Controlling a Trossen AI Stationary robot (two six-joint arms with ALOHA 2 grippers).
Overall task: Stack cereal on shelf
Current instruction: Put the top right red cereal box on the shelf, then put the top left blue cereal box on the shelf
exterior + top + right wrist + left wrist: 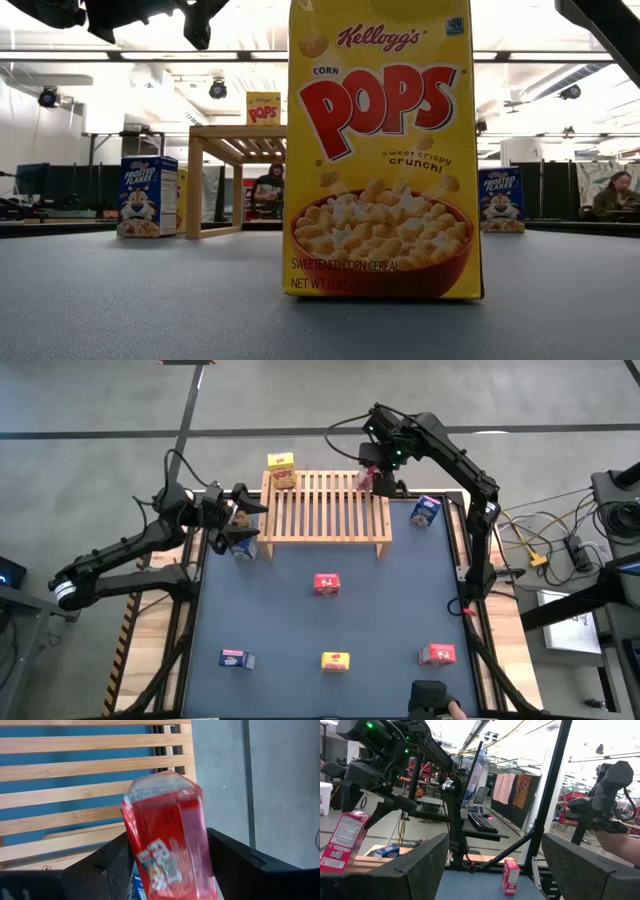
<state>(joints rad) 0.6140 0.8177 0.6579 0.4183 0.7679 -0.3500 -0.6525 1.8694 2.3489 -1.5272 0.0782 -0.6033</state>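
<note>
Even overhead lighting; ceiling lamps (pixel 217 88) glare white behind the sharply focused yellow box (pixel 383 150). Red box (pixel 167 840) motion-blurred between dark fingers. Soft, faint shadows beneath the shelf (pixel 325 508).

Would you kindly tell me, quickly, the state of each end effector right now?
Left end effector: open, holding nothing, beside the light-wood slatted shelf.
Right end effector: around the small red cardboard cereal box over the shelf; grip cannot be told.
</note>
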